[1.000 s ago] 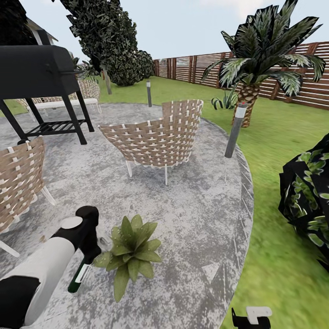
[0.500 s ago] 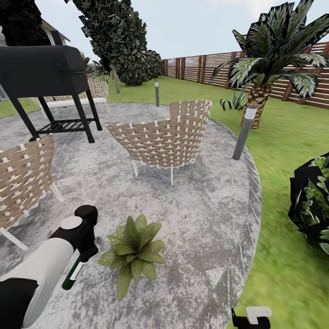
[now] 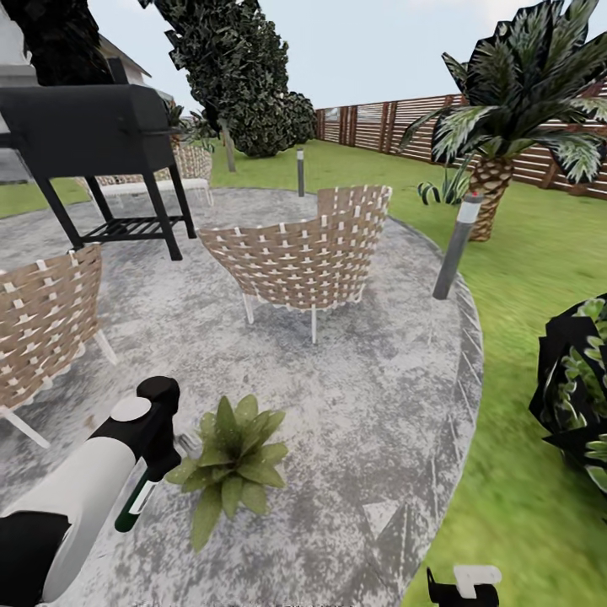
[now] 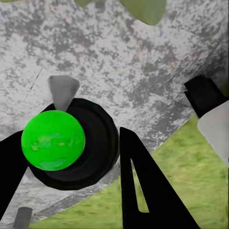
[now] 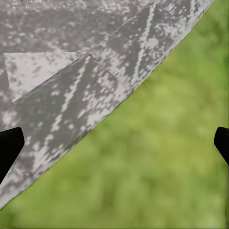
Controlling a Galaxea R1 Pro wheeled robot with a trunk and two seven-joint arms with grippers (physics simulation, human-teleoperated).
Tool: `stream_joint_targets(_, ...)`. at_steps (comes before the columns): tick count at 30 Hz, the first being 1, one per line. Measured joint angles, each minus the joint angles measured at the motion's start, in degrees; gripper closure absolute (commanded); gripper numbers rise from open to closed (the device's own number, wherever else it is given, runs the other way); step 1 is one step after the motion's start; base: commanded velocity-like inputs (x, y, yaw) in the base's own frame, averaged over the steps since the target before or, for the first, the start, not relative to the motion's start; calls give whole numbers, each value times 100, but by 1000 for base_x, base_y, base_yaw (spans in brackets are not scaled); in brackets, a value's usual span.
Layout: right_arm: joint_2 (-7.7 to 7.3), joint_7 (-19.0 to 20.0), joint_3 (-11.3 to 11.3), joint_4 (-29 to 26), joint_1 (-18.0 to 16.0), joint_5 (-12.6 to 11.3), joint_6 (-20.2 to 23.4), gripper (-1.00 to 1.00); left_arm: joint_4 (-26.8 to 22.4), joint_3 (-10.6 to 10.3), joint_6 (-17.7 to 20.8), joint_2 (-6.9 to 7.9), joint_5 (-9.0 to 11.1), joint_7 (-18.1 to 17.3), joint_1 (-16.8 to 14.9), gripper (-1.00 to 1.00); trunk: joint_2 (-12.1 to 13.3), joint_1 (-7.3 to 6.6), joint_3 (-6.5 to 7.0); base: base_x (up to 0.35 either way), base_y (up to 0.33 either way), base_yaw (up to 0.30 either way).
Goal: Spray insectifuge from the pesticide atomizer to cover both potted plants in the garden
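Note:
One potted plant [image 3: 228, 462], a low rosette of pointed green leaves, sits on the grey round patio [image 3: 354, 438] just in front of me. My left gripper [image 3: 148, 482] hangs right beside it on its left, shut on the pesticide atomizer [image 3: 133, 509], a dark green bottle with a white label. In the left wrist view the atomizer's bright green knob [image 4: 52, 140] and black collar sit between the dark fingers [image 4: 143, 191], above paving. A second low spiky plant [image 3: 445, 187] stands far off by the palm. My right gripper [image 3: 464, 588] is low at the patio's edge, open and empty.
Two woven chairs [image 3: 299, 253] [image 3: 42, 324] and a black grill [image 3: 93, 135] stand on the patio beyond the plant. Grey bollard lights [image 3: 456, 244] line its rim. A palm [image 3: 497, 110], a dark bush [image 3: 577, 388], lawn and a slatted fence [image 3: 405, 125] lie to the right.
The whole picture has shifted, so the camera has moved; fence and palm slid right, the near plant slightly left. Both arms keep their pose and the atomizer stays gripped.

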Motion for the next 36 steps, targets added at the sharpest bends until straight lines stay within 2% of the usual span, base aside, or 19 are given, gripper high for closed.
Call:
stream_joint_targets(7, 0, 1, -1, -1, 1, 2, -1, -100, 2, 7, 0, -22, 0, 1, 3, 100, 0, -2, 0, 124, -253, 108)
stream_joint_targets(13, 0, 2, -2, 0, 2, -2, 0, -100, 1, -13, -4, 27, -5, 0, 84, 100, 0, -1, 0, 79, -57, 147)
stream_joint_targets(17, 0, 2, -2, 0, 1, -2, 0, -100, 10, -4, -13, 174, -6, 1, 99, 100, 0, -1, 0, 3, -2, 272)
stream_joint_targets(20, 0, 2, 0, 0, 2, 0, 0, -100, 18, 21, -17, 355, -4, 1, 145, 100, 0, 0, 0, 0, 0, 278)
stream_joint_targets(21, 0, 2, 1, 0, 2, 0, 0, -100, 19, 24, -17, 366, -1, 1, 167, 100, 0, 0, 0, 0, 0, 278)
stream_joint_targets(23, 0, 2, 1, 0, 0, 1, 0, -100, 12, 23, -18, 347, 10, 1, 217, 100, 0, 0, 0, 0, 0, 267)
stream_joint_targets(26, 0, 2, -2, 1, 2, 1, 0, -100, 15, 23, -12, 149, 58, -1, 256, 100, 0, 0, 0, 0, 0, 87)
stream_joint_targets(28, 0, 2, -1, 0, 1, 2, 0, -100, 15, 28, -9, 86, 68, -1, 321, 100, 0, 0, 0, 0, 0, 18)
stream_joint_targets(31, 0, 2, -1, 0, 2, 0, 0, -100, 15, 56, 13, 107, 76, -1, 565, 100, 0, 0, -1, 0, 0, 4)
stream_joint_targets(32, 0, 2, -1, 0, 3, 2, 0, -100, 17, 121, 15, 125, 97, -1, 671, 100, 0, 0, -1, 0, 0, 0)
stream_joint_targets(34, 0, 2, -1, 0, -1, 2, 0, -100, 19, 507, 17, 124, 194, 357, 863, 100, 0, 0, 0, 0, 0, 0)
stream_joint_targets(35, 0, 2, -1, 0, 0, 3, 0, -100, 19, 729, 14, 108, 264, 668, 928, 100, 0, 0, 0, 0, 0, 0)
stream_joint_targets(36, -2, 2, -1, 0, -1, 4, 0, -100, 21, 863, 11, 97, 309, 904, 957, 100, 0, 0, 0, 0, 0, 0)
